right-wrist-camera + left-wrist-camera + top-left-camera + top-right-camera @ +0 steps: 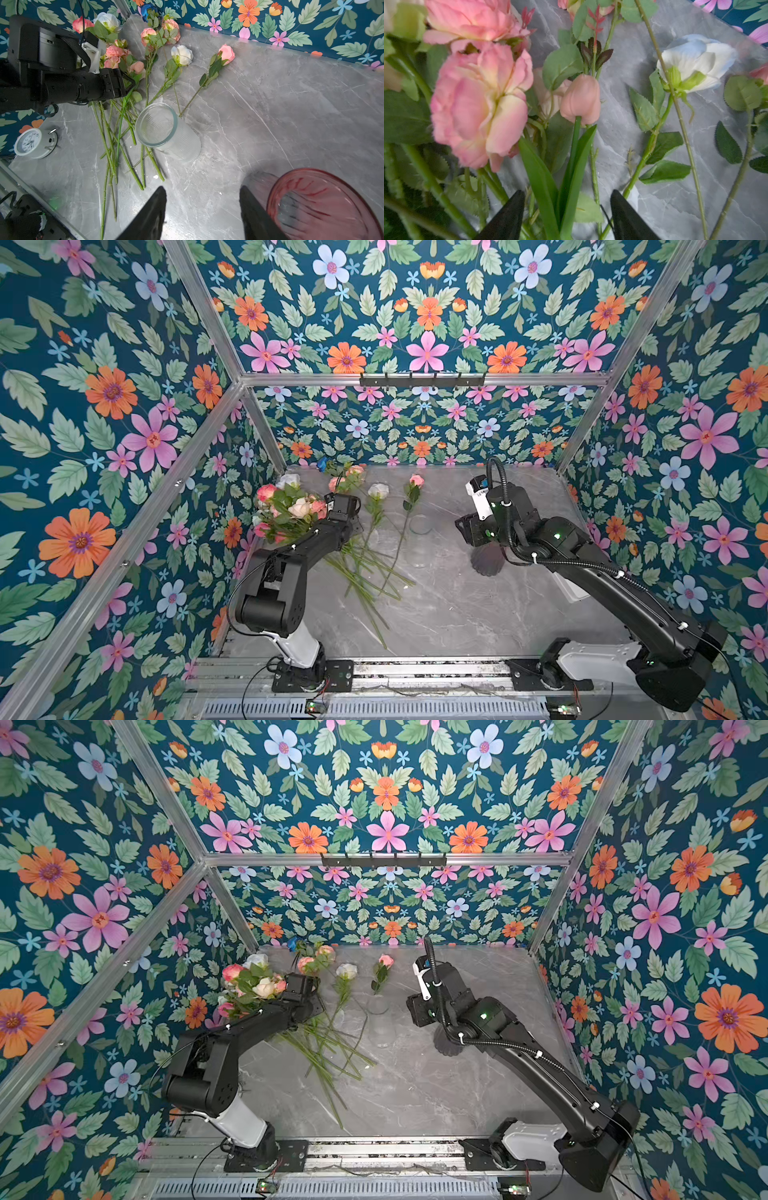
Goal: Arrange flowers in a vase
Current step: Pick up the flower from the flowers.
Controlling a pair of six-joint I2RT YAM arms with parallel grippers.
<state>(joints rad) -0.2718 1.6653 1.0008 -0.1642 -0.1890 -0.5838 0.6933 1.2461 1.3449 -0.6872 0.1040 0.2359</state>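
Left wrist view: the left gripper (568, 193), jaws apart, straddles the green stem of a peach artificial tulip (580, 99), which runs straight ahead among pink flowers (481, 104) on the grey marble tabletop (616, 135).

enclosure walls (428, 302) on three sides, papered dark teal with printed pink, orange and pale blue blossoms and green leaves. aluminium frame (540, 379) bars run up the corners and across the back wall; black hook rail (422, 381) fixed on the horizontal bar. desk (457, 614) top grey marble pattern, white veins, faint sheen. slotted metal rail (428, 668) along the near edge. light even, diffuse.
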